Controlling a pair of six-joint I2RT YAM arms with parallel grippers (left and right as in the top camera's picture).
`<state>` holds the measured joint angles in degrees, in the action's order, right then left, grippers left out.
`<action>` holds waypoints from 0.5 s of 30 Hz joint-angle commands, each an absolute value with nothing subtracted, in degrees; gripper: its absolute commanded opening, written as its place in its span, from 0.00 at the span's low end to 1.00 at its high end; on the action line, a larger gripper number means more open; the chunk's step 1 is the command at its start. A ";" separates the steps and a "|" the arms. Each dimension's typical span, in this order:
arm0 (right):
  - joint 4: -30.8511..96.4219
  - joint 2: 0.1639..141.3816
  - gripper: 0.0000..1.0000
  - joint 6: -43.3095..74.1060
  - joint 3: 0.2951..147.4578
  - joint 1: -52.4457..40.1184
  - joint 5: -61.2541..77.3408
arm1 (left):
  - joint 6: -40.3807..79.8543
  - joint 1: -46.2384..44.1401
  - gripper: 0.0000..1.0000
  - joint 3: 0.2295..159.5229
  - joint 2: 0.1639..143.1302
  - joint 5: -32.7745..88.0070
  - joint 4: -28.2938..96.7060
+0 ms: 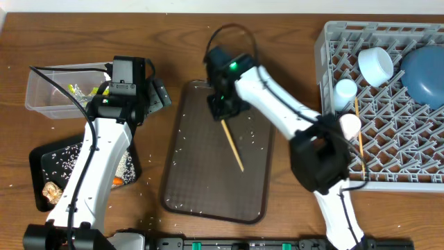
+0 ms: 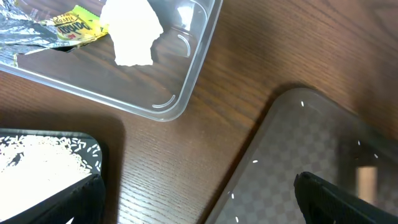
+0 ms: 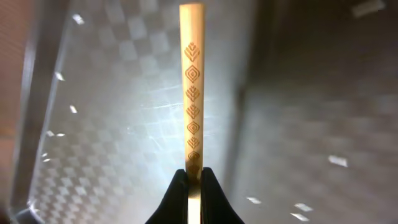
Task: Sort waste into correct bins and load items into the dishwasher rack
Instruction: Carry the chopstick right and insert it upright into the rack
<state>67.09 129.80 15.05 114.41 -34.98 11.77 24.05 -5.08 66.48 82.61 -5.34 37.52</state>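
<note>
Wood-grain bench (image 1: 173, 42) first: your right tool (image 1: 223, 112) is clenched on the patterned end of a chopstick (image 1: 232, 146) over the dark-brown serving tray (image 1: 201, 187) (lifted or resting, I cannot tell), while your left tool (image 1: 158, 94) hangs released near the clear tub (image 1: 41, 76). Most looks done: napkin (image 2: 130, 31) and wrapper (image 2: 78, 25) sit in the tub, carrot (image 1: 116, 182) and brown lump (image 1: 52, 191) in the black tray (image 1: 41, 156), and blue plate (image 1: 424, 73), small pale bowl (image 1: 377, 64), light-blue cup (image 1: 345, 90), pink cup (image 1: 351, 125) and another chopstick (image 1: 359, 135) in the rack (image 1: 333, 48). You have, I judge, this chopstick left to rack, plus stray rice (image 1: 184, 205) scattered about.
</note>
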 commanded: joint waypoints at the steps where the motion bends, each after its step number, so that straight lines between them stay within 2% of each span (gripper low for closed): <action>1: 68.47 122.06 0.01 11.49 117.71 -31.75 10.98 | 24.34 -5.15 0.98 66.76 82.19 -6.04 37.74; 8: 74.22 112.92 0.01 11.00 117.99 -21.28 1.83 | 24.34 -5.15 0.98 66.76 82.19 -6.04 37.74; 15: 79.31 111.33 0.01 8.47 117.89 -8.21 -4.60 | 24.34 -5.15 0.98 66.76 82.19 -6.04 37.74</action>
<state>78.28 110.96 10.37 117.71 -11.53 -0.10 24.05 -5.08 66.48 82.61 -5.37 37.52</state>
